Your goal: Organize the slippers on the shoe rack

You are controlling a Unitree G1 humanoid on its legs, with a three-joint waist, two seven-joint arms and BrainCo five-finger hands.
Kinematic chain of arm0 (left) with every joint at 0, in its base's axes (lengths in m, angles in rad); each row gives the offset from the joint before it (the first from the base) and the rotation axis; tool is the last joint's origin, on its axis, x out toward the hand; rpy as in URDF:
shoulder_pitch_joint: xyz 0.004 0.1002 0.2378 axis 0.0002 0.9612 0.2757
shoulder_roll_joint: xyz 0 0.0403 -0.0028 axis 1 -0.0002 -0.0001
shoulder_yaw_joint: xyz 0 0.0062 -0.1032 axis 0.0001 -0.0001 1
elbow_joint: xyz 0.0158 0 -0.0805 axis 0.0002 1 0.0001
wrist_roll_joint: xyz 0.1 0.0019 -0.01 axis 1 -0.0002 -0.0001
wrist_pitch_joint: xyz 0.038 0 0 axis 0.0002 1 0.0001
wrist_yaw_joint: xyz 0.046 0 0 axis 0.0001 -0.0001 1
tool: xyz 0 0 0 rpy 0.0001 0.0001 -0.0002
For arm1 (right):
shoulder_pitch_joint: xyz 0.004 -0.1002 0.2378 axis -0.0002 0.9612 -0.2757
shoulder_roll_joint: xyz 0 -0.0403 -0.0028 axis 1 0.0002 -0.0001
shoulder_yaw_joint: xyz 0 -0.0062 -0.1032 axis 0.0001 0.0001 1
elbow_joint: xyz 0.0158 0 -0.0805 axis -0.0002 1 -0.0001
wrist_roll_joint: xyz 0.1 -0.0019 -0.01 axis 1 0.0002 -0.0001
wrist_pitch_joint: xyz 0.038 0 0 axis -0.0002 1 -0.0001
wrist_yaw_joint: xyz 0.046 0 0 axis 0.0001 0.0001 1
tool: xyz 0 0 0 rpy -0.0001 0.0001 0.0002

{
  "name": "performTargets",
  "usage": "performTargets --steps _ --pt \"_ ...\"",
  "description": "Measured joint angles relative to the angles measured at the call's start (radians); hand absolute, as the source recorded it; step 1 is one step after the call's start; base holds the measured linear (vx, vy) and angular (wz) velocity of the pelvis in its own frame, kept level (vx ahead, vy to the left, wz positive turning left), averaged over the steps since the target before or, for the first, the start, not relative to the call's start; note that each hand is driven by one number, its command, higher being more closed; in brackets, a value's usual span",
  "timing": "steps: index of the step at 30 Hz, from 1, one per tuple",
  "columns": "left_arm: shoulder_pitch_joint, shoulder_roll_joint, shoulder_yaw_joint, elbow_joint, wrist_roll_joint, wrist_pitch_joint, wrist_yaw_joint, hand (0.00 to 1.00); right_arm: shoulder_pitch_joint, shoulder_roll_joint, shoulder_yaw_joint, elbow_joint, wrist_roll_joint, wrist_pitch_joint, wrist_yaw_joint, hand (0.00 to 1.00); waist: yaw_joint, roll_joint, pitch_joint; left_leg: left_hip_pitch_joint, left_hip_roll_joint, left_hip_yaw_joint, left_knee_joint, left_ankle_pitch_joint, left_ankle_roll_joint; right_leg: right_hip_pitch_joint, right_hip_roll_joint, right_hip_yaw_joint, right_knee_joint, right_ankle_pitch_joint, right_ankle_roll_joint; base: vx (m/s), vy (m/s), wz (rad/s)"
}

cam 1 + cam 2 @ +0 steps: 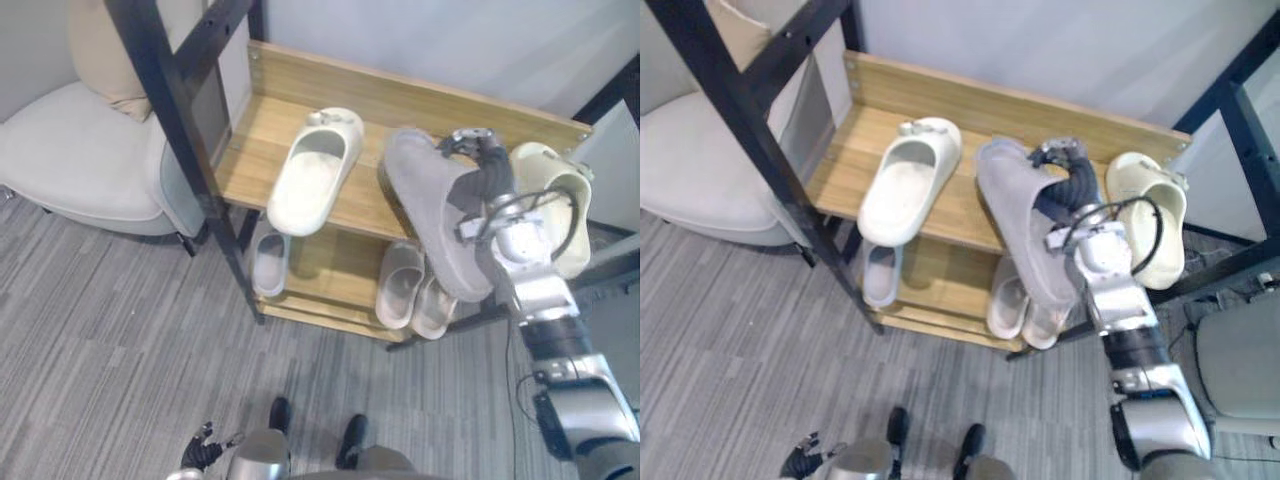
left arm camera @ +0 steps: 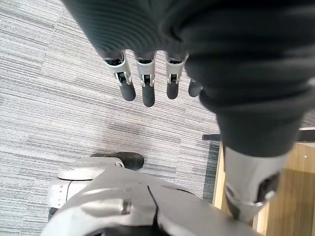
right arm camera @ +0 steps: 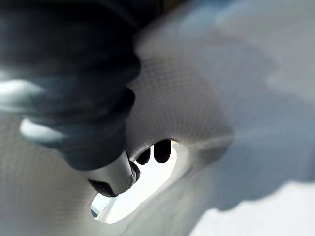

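Grey slipper (image 1: 432, 218), tilted above the shoe rack's (image 1: 400, 95) top shelf, clutched by the right hand (image 1: 490, 168); left hand (image 2: 143, 84) slack-fingered.

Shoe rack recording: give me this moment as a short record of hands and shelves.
Right hand: shut on grey slipper, upper side toward the camera, over the top shelf
Left hand: open, low near the floor, holding nothing
Top shelf: left cream slipper; right cream slipper at the far end
Lower shelf: pale grey slipper at left; two light slippers at right
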Motion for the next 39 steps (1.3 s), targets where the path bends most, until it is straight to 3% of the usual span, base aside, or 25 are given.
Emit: performTargets --steps 4,8,14,25,30,32,34,37,39 --pt "0.002 -0.007 0.0 0.016 0.001 0.012 -0.001 0.0 0.078 0.013 -0.028 -0.128 0.002 -0.035 0.001 1.0 -0.009 0.014 -0.026 -0.002 -0.003 -0.001 0.004 0.0 0.0 0.001 -0.005 0.0 0.0 -0.007 0.01 -0.05 -0.006 0.0" --pt "0.006 -0.015 0.0 0.035 0.01 0.015 -0.002 0.0 0.156 0.086 -0.055 -0.21 0.038 -0.057 0.006 1.0 -0.033 0.03 -0.057 -0.001 -0.004 -0.002 0.014 -0.013 -0.012 0.0 -0.015 0.0 0.018 -0.023 0.032 -0.03 -0.009 0.01" --pt "0.008 -0.018 -0.01 0.049 0.02 0.015 -0.007 0.0 0.303 0.157 -0.049 -0.305 0.048 -0.064 0.06 1.0 -0.038 0.043 -0.094 -0.001 -0.006 -0.005 0.019 -0.008 -0.005 0.003 -0.016 -0.001 0.015 -0.023 0.032 0.0 0.0 0.0" --pt "0.006 -0.019 -0.027 0.064 0.038 0.013 -0.022 0.0 0.47 0.227 0.169 -0.261 0.079 -0.053 0.214 1.0 -0.039 0.059 -0.116 0.024 -0.007 -0.025 0.053 -0.021 -0.01 0.063 -0.017 -0.02 -0.001 -0.023 0.037 -0.01 -0.005 0.05" --pt "0.001 -0.02 -0.041 0.081 0.037 0.011 -0.022 0.0 0.469 0.228 0.265 -0.189 0.075 -0.051 0.228 1.0 -0.034 0.074 -0.122 0.018 -0.006 -0.031 0.055 -0.026 -0.018 0.059 -0.017 -0.026 0.004 -0.026 0.036 -0.05 0.003 0.04" --pt "-0.014 -0.019 -0.043 0.082 0.037 0.011 -0.022 0.0 0.458 0.228 0.306 -0.15 0.07 -0.051 0.223 1.0 -0.031 0.076 -0.105 -0.01 -0.004 -0.041 0.096 -0.037 -0.019 0.037 -0.025 -0.039 0.05 -0.048 0.03 -0.06 0.0 0.2" --pt "-0.057 -0.017 -0.053 0.079 0.036 0.005 -0.022 0.0 0.423 0.227 0.327 -0.123 0.039 -0.051 0.21 1.0 -0.029 0.082 -0.055 -0.11 0.002 -0.069 0.24 -0.078 -0.017 -0.027 -0.04 -0.063 0.163 -0.089 0.023 -0.12 -0.005 0.43" --pt "-0.162 -0.017 -0.06 0.071 0.014 -0.007 -0.021 0.0 0.256 0.23 0.34 -0.057 0.024 -0.05 0.172 1.0 -0.008 0.101 0.089 -0.325 0.028 -0.109 0.509 -0.162 -0.023 -0.192 -0.058 -0.091 0.399 -0.181 0.004 -0.23 -0.005 0.35" --pt "-0.204 -0.017 -0.059 0.068 -0.006 -0.007 -0.019 0.0 0.182 0.228 0.332 -0.022 -0.006 -0.047 0.135 1.0 -0.002 0.101 0.127 -0.438 0.034 -0.127 0.607 -0.19 -0.034 -0.293 -0.077 -0.111 0.506 -0.226 -0.007 -0.2 0.0 0.33"
